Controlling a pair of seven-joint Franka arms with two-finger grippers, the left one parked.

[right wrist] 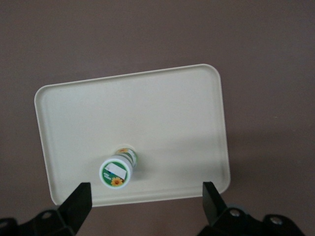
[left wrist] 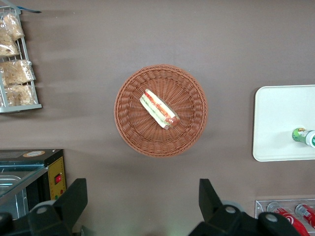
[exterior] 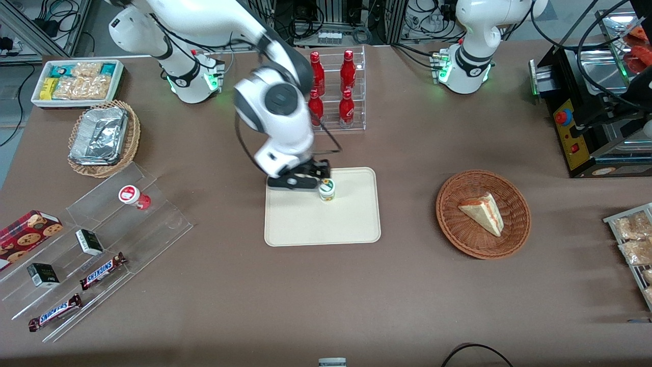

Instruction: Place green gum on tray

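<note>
Front view desk (exterior: 407, 306): brown surface carrying everything, seen from above.
Tray (exterior: 326, 224): cream rectangle with rounded corners and a low rim, lying flat near the middle of the desk, well away from every corner.
Wicker basket (exterior: 514, 239): round and brown, beside the tray toward the parked arm's end of the desk, with a sandwich wedge (exterior: 483, 213) inside.
Bottle rack (exterior: 356, 89): clear stand of red bottles near the desk edge farthest from the front camera.
Stepped display (exterior: 97, 255): clear tiers at the working arm's end, near the desk corner closest to the camera, holding a red-lidded container (exterior: 133, 196), small dark boxes and two Snickers bars.
End effector (exterior: 305, 179): above the tray's edge farthest from the camera; its two fingers (right wrist: 78, 201) stand wide apart with nothing between them, clear of the bottle in the right wrist view.
Green gum (exterior: 326, 190): upright on the tray, close to that same edge, white lid with green-yellow label up (right wrist: 117, 171); it touches only the tray surface.
</note>
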